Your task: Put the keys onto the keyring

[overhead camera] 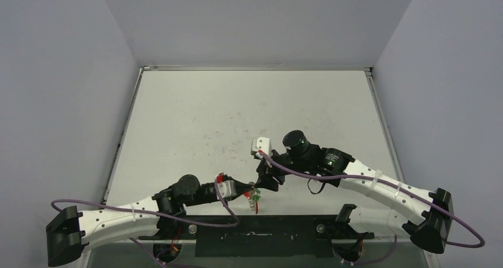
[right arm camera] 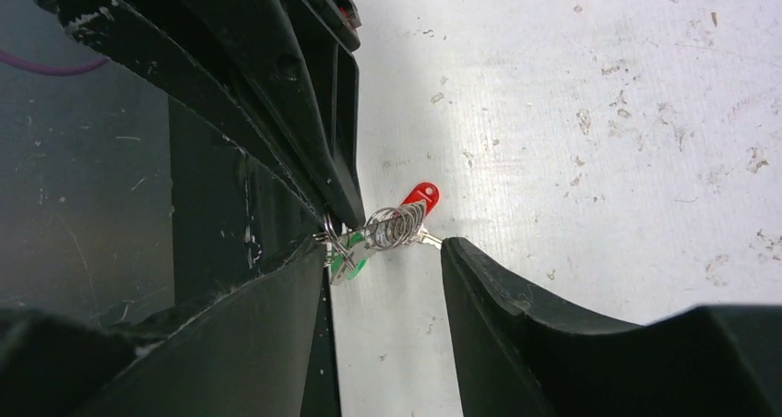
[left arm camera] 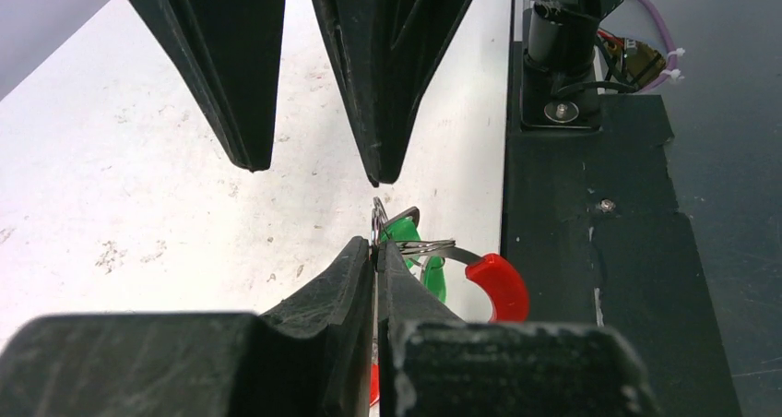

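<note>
My left gripper [left arm camera: 376, 248] is shut on the wire of the keyring [left arm camera: 433, 247], holding it well above the table near the front edge. The ring's red sleeve [left arm camera: 499, 284] curves off to the right of the fingers. Green-headed keys [left arm camera: 403, 229] hang on the ring beside the pinch point. In the right wrist view the silvery coil of the keyring [right arm camera: 396, 225] and a green key [right arm camera: 351, 265] sit between the tips of my right gripper [right arm camera: 383, 244], which is open. From above, the left gripper [overhead camera: 250, 192] and right gripper [overhead camera: 268, 182] meet tip to tip over the keys [overhead camera: 257, 192].
A black mounting plate [overhead camera: 255, 235] runs along the near edge, just in front of the keyring, with the arm base post [left arm camera: 558, 57] on it. The white tabletop [overhead camera: 249, 114] is scuffed. Grey walls enclose it on three sides.
</note>
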{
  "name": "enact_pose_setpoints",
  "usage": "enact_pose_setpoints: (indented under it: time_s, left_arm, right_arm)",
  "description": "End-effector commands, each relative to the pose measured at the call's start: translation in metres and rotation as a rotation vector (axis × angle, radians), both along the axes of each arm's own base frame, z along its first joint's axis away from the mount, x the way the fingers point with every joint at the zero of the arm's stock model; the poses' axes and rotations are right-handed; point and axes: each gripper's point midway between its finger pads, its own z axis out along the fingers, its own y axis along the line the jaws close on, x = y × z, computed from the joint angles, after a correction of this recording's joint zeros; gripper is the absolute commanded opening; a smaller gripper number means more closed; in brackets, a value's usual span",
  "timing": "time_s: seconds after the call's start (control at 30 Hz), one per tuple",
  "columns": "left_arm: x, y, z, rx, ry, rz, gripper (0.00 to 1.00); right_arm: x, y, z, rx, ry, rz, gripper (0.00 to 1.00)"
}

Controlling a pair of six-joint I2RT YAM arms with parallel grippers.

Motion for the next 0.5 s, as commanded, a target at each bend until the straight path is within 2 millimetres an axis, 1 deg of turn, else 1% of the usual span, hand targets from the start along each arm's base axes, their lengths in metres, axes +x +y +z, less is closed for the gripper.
enact_pose_setpoints:
  time_s: [0.0, 0.27, 0.4, 0.47]
  left_arm:
    - [-0.001, -0.002, 0.038, -0.169, -0.028, -0.003, 0.0]
    - [0.0, 0.002, 0.042, -0.187, -0.036, 0.013, 0.0]
    - [0.0, 0.003, 0.043, -0.186, -0.042, 0.014, 0.0]
    - [0.0, 0.002, 0.044, -0.186, -0.043, 0.015, 0.0]
  right_arm:
    - [-0.005, 0.005, 0.013, 0.105, 0.013, 0.05, 0.49]
    - [-0.012, -0.001, -0.001, 0.095, 0.049, 0.089, 0.44]
    - [-0.012, 0.0, -0.007, 0.09, 0.065, 0.095, 0.35]
    - [-0.013, 0.002, -0.01, 0.088, 0.075, 0.1, 0.3]
